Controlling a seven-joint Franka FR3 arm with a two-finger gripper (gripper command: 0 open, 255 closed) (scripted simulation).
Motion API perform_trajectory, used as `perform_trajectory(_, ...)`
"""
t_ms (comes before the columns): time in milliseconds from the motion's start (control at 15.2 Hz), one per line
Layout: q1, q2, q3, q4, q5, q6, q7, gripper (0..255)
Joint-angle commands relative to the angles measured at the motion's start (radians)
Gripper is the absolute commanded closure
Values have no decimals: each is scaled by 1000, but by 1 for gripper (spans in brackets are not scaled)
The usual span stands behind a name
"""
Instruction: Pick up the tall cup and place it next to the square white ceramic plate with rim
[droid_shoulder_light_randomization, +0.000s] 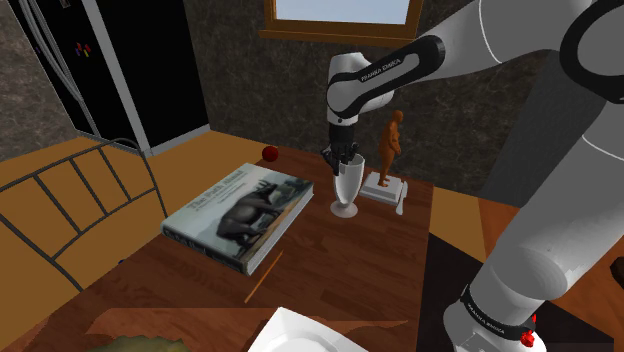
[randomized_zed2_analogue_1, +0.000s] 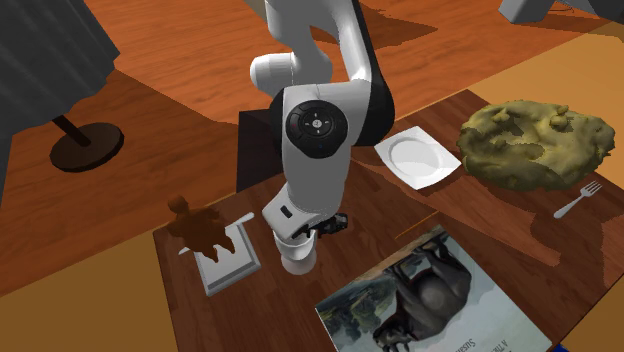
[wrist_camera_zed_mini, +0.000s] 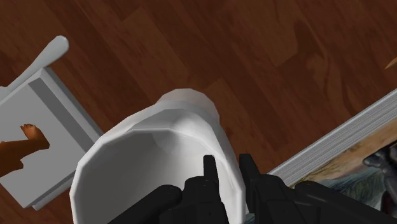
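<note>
End effector (wrist_camera_zed_mini: 228, 178) is pinching the tall cup (wrist_camera_zed_mini: 159, 149) by its wall; in the wrist view one black finger (wrist_camera_zed_mini: 207, 181) sits inside the bowl and the other outside, with the rim wall clasped between them. The cup is plain white and goblet-shaped (wide mouth, narrow stem, flat foot).

Shoulder view: the tall cup (droid_shoulder_light_randomization: 346, 188) is upright at frame centre, directly under the end effector (droid_shoulder_light_randomization: 345, 160); its foot looks down on the dark wood surface (droid_shoulder_light_randomization: 330, 270), but I can't tell for certain that it touches. Just right of the cup is an orange-brown figurine (droid_shoulder_light_randomization: 392, 143) on a white base (droid_shoulder_light_randomization: 385, 188); the base is near the cup's foot but apart from it. Left of the cup a large book (droid_shoulder_light_randomization: 240, 213) lies flat, with a dark animal on its cover; a small red ball (droid_shoulder_light_randomization: 270, 153) sits above the book in frame, near the wall. The square white plate (droid_shoulder_light_randomization: 300, 335) is cut by the bottom edge, well apart from the cup.

Second exterior view: the tall cup (randomized_zed2_analogue_1: 297, 255) is at lower centre, partly covered by the arm's wrist; the square white plate (randomized_zed2_analogue_1: 418, 158) is up and right of it, well apart. An olive lumpy mass (randomized_zed2_analogue_1: 535, 143) lies just right of the plate; a fork (randomized_zed2_analogue_1: 578, 200) lies below that mass; the book (randomized_zed2_analogue_1: 430, 300) is at lower right; the figurine (randomized_zed2_analogue_1: 200, 228) is left of the cup.
</note>
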Motion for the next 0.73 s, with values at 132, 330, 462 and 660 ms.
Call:
perform_trajectory(132,0,0,0,0,0,0,0,255)
perform_trajectory(330,0,-16,0,24,0,-40,0,255)
perform_trajectory(462,0,-26,0,41,0,-67,0,255)
perform_trajectory(660,0,-39,-1,68,1,-107,0,255)
